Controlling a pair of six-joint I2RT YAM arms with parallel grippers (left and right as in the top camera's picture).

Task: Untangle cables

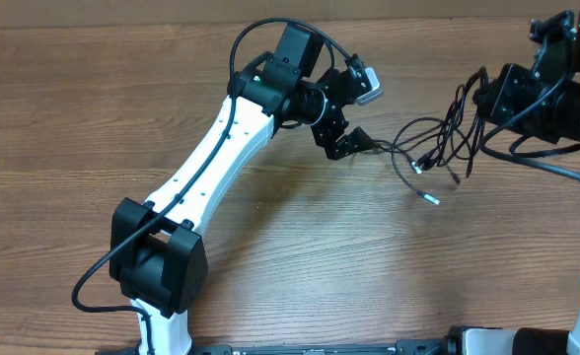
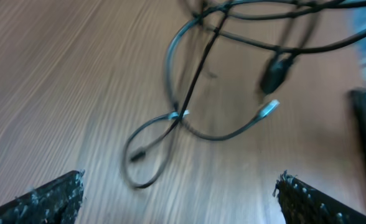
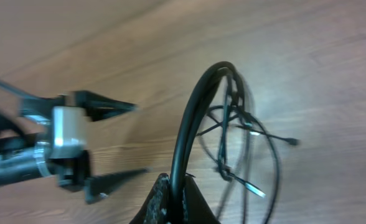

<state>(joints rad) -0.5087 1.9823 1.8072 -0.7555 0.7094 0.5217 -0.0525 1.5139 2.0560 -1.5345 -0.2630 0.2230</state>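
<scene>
- While the left arm [image 1: 211, 158] reaches in a long white arc from the near edge toward the middle of the bench [image 1: 369, 266], its left fingers [image 1: 354, 143] stand spread wide with nothing between them.
- From the left wrist, those two dark fingers sit in the bottom corners, far apart, with bare wood between them and the cables [image 2: 189, 112] hanging just ahead, not touching either one.
- At the far right, the right fingers [image 1: 487, 99] are closed tight on the cables.
- From the right wrist, one black strand rises out of the closed fingers in a tall loop [image 3: 195, 112] and curves back down toward the bench.
- The cables are thin black wires in a loose tangle right of centre, between the two sets of fingers.
- The upper strands of the tangle run up to the right fingers, and the rest trails down and to the left above the wood.
- Several strands cross one another near the middle of the bundle; I cannot tell whether they are knotted or only overlapping.
- Two small silver plug ends [image 1: 433, 198] hang above the bench at the near side of the tangle.
- One strand reaches left, ending just beside the nearer left finger.
</scene>
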